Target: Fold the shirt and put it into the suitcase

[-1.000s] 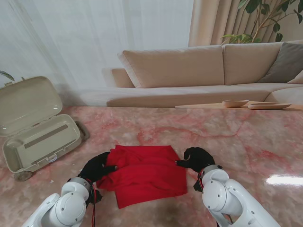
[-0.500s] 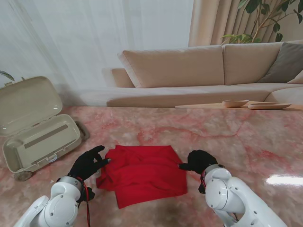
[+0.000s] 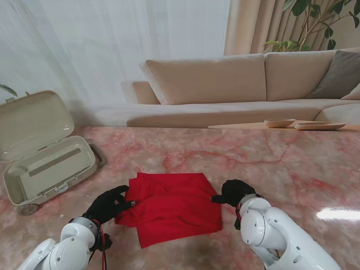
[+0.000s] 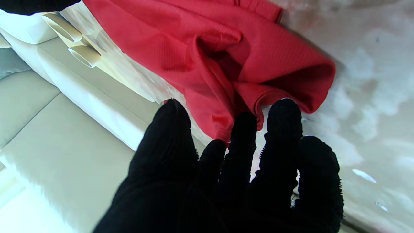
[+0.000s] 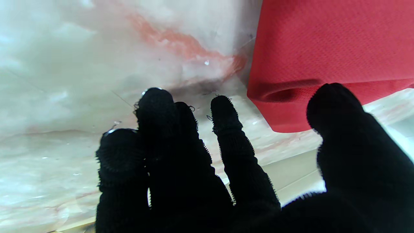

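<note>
A pink marble table [image 3: 281,163] fills the near scene, with a beige sofa [image 3: 236,84] beyond its far edge. On the table's left stands the suitcase [image 3: 48,166], lid thrown open and leaning back, its tray bare. Well right of it, near the middle and close to me, lies the red shirt [image 3: 171,205], folded into a rough square, flat on its right side and bunched into loose folds along its left edge.

The left hand [image 3: 107,205], in a black glove, rests at the shirt's left edge with its fingertips [image 4: 283,113] touching the rumpled cloth; the fingers are close together and slightly curled, but no fold is pinched between them, and I cannot tell whether any cloth is gripped.

The right hand [image 3: 235,192], also gloved, sits at the shirt's right edge. Its fingers [image 5: 226,119] are spread on bare marble just beside the hem, the thumb apart and over the cloth's corner, holding nothing.
</note>
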`<state>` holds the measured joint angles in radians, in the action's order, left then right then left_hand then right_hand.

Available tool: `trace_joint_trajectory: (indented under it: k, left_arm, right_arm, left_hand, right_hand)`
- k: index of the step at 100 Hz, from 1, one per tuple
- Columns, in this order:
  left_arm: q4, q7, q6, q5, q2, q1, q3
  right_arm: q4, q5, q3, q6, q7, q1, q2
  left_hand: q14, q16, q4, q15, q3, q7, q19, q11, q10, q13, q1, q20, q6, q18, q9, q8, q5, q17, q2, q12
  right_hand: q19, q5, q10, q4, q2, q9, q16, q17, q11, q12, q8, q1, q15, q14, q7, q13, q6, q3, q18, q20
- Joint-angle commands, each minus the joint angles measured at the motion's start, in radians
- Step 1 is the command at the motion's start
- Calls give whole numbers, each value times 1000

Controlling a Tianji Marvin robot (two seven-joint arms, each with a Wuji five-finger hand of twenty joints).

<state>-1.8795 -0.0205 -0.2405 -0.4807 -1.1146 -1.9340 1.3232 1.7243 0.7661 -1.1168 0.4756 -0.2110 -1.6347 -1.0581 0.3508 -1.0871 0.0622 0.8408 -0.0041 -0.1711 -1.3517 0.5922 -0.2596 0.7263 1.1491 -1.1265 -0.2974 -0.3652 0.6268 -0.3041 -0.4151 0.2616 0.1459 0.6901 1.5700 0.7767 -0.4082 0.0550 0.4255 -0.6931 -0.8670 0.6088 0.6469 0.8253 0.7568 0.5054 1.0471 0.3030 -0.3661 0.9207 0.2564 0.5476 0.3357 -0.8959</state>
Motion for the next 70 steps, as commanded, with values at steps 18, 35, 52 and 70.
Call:
trace_joint_trajectory:
  k: [18, 35, 52, 70]
  left_arm:
    - [36, -20, -3, 18, 3, 8, -17]
    - [41, -19, -6, 27, 2, 10, -21]
    - [40, -20, -11, 34, 1, 12, -25]
    - [41, -22, -13, 40, 1, 14, -27]
  right_arm:
    - [-23, 8, 32, 30, -61, 21, 10]
    - [-32, -12, 47, 36, -70, 31, 11]
    - [-33, -42, 58, 34, -70, 35, 10]
    - [-40, -86, 75, 38, -60, 45, 6]
  left_hand:
    - [27, 6, -21, -9, -17, 3, 2, 0, -5, -14, 9, -10, 8, -16, -11, -2, 1, -13, -39, -11]
    - [30, 6, -21, -8, -18, 1, 3, 0, -6, -14, 8, -9, 9, -15, -10, -3, 1, -12, -42, -12]
    - [30, 7, -22, -7, -18, 1, 3, -1, -8, -14, 8, -9, 8, -15, -10, -3, 1, -12, -43, -12]
    - [31, 7, -22, -7, -18, -1, 4, -1, -8, -16, 7, -8, 10, -14, -11, -3, 0, -13, -45, -13]
  right_hand:
    - [54, 4, -28, -34, -18, 37, -30, 4, 6, 22, -2, -52, 22, 14, -8, -29, -6, -12, -41, -25]
    - [52, 25, -32, -33, -15, 42, -31, 0, 1, 24, 2, -51, 19, 18, -18, -35, -19, -12, -41, -24]
    - [48, 59, -32, -33, -3, 48, -28, -5, -10, 21, 35, -34, 8, 21, -74, -43, -47, -12, -39, -24]
    - [40, 96, -26, -37, 30, 51, -25, -13, -12, 17, 59, 14, 1, 18, -112, -48, -52, -6, -35, -24]
